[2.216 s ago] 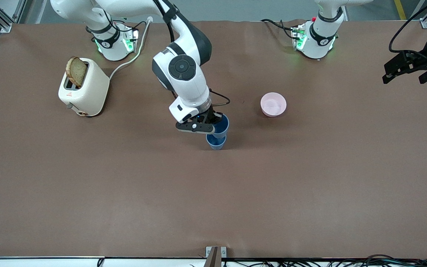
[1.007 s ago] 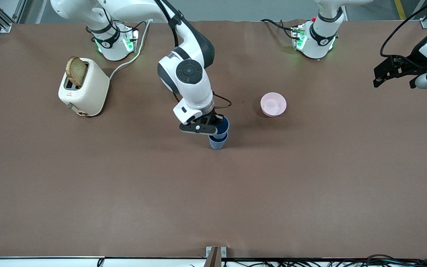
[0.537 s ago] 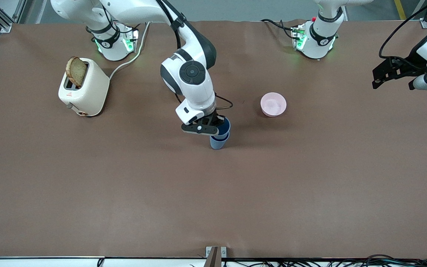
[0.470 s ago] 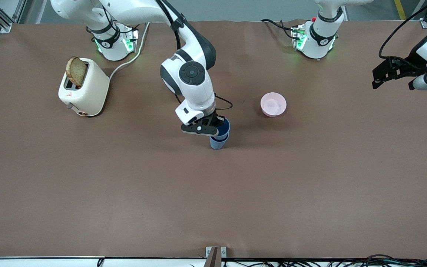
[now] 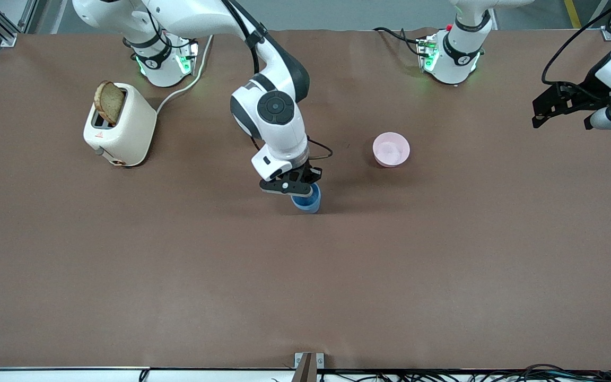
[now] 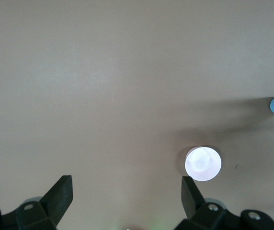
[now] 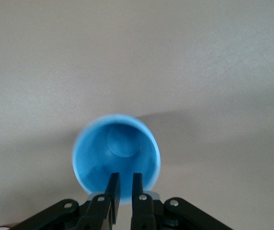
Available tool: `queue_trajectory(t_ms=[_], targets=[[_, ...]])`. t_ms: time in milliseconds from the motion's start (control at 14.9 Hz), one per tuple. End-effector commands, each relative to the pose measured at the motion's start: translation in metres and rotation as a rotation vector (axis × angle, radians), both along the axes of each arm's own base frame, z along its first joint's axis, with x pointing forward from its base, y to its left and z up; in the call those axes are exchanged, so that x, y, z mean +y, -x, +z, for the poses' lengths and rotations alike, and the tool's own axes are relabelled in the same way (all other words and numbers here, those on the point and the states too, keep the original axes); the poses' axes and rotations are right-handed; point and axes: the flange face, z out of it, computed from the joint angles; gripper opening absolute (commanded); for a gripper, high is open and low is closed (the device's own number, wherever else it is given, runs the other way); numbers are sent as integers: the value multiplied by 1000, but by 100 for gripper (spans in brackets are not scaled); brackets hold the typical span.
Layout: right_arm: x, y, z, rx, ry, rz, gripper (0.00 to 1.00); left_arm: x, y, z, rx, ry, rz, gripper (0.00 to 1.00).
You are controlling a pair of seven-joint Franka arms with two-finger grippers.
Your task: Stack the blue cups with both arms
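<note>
Blue cups [image 5: 307, 202] nested mid-worktop [image 5: 305, 276].
Right gripper [image 5: 299, 187] releasing inner rim; left gripper [image 5: 549, 109] spread wide, idle, holding nothing.

Cream toaster [image 5: 120, 132] sits on the brown table [image 5: 305, 276] toward the right arm's end, a slice of brown bread [image 5: 109, 102] sticking up from its slot, tilted. White cord [image 5: 189, 79] runs from the toaster, farther from the front camera. Pink bowl [image 5: 391, 149] [image 6: 203, 163] sits upright near the table's middle, well apart from the toaster.
</note>
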Motion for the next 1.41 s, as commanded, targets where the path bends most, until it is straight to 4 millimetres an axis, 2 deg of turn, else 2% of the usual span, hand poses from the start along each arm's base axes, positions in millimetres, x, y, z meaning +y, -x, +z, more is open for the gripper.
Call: queue_trajectory(t_ms=[0, 67, 201, 269, 403, 470, 537, 604, 739, 873, 1142, 1276, 1343], targets=[[-12, -13, 14, -21, -6, -30, 21, -2, 2, 2, -11, -17, -14, 100], [-22, -22, 21, -28, -13, -45, 26, -2, 2, 2, -10, -17, -14, 100], [-51, -39, 52, -36, -15, -85, 36, -2, 2, 2, -10, -17, -14, 100], [-74, -51, 69, -49, -2, -99, 44, -2, 2, 2, -10, -17, -14, 100], [-125, -70, 103, -57, 41, -102, 53, -2, 2, 2, -10, -17, -14, 100], [-153, -78, 120, -43, 55, -108, 63, -2, 2, 2, -10, -17, -14, 100], [-188, -86, 140, -35, 62, -125, 82, -2, 3, 2, -11, -17, -14, 100], [-217, -91, 159, -38, 56, -157, 96, -2, 3, 2, -11, -17, -14, 100], [-273, -97, 193, -38, 53, -205, 100, -2, 3, 2, -10, -17, -16, 100], [-327, -94, 219, -15, 68, -153, 100, -2, 3, 2, -10, -17, -14, 100], [-437, -73, 273, 8, 76, -78, 100, -2, 2, 2, -8, -17, -16, 100], [-498, -59, 292, 14, 74, -19, 100, -2, 2, 2, -8, -17, -16, 100], [-520, -52, 299, 20, 73, 20, 100, -2, 2, 2, -10, -17, -16, 100]])
